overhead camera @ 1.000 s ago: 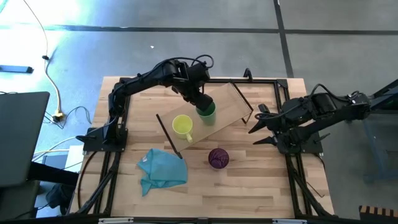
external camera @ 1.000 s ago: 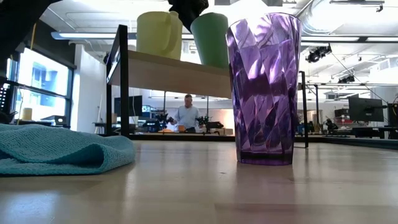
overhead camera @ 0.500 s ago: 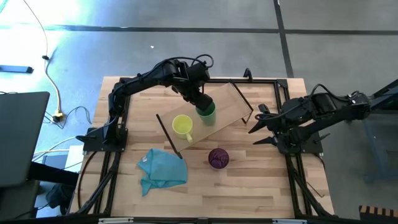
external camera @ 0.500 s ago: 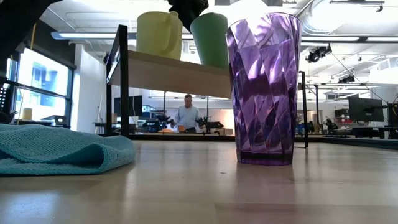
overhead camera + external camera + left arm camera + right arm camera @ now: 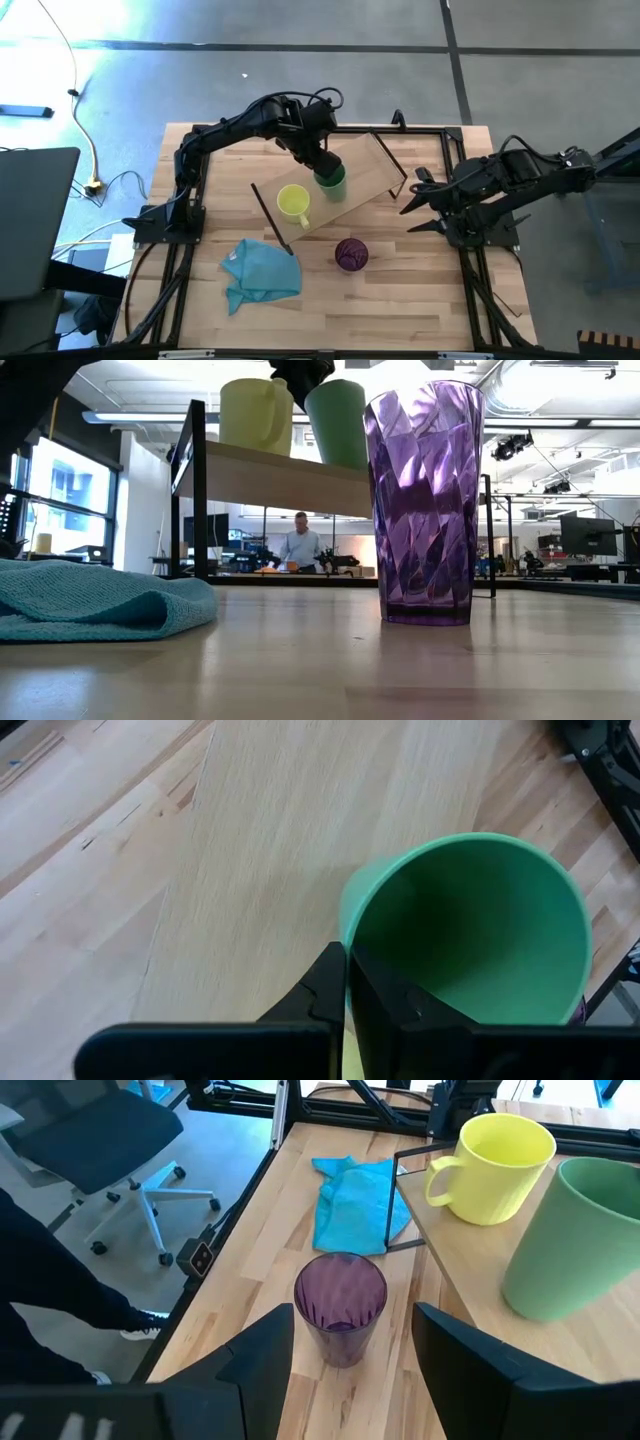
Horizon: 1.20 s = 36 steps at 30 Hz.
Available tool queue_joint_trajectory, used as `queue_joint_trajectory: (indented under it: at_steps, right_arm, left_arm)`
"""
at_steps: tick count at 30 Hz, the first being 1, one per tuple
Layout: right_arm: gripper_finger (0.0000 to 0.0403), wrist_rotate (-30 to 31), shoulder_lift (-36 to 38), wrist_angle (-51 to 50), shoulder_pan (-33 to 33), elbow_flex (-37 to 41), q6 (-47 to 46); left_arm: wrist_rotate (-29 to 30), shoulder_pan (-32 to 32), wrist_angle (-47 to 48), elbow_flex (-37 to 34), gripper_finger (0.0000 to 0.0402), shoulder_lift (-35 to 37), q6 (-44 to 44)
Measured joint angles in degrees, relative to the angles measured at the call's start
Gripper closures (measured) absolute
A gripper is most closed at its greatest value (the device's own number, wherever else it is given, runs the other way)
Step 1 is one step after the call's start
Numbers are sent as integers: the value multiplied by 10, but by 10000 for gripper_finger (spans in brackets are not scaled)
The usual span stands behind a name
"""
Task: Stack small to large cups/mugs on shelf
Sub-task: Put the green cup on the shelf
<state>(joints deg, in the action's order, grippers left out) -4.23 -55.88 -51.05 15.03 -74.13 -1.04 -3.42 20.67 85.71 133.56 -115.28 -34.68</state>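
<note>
Yellow mug (image 5: 293, 202) on shelf (image 5: 362, 165); beside it green cup (image 5: 333, 183), rim pinched by left claw (image 5: 322, 172), placement step, release due next; purple tumbler (image 5: 350, 253) on bench (image 5: 420, 310); right claw (image 5: 409, 207) half open, waiting.

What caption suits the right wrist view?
Purple tumbler waits on the table while yellow mug and green cup sit on the shelf.

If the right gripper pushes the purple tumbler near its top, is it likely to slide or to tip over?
The purple tumbler is tall, and its base looks narrower than its rim, so a push near the top would probably tip it. It looks like thin translucent plastic and appears empty, so likely light. Its faceted wall may give the open right gripper a fair grip, low down.
</note>
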Motion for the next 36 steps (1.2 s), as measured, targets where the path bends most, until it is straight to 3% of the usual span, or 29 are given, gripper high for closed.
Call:
queue_joint_trajectory:
  at_steps: [23, 36]
  right_arm:
    - [206, 10, 0, -2, 0, 0, 11]
    - [206, 11, 0, -2, 0, 0, 11]
  left_arm:
    - [15, 9, 16, 0, 401, 20, -2]
    - [-6, 9, 15, 0, 401, 20, -1]
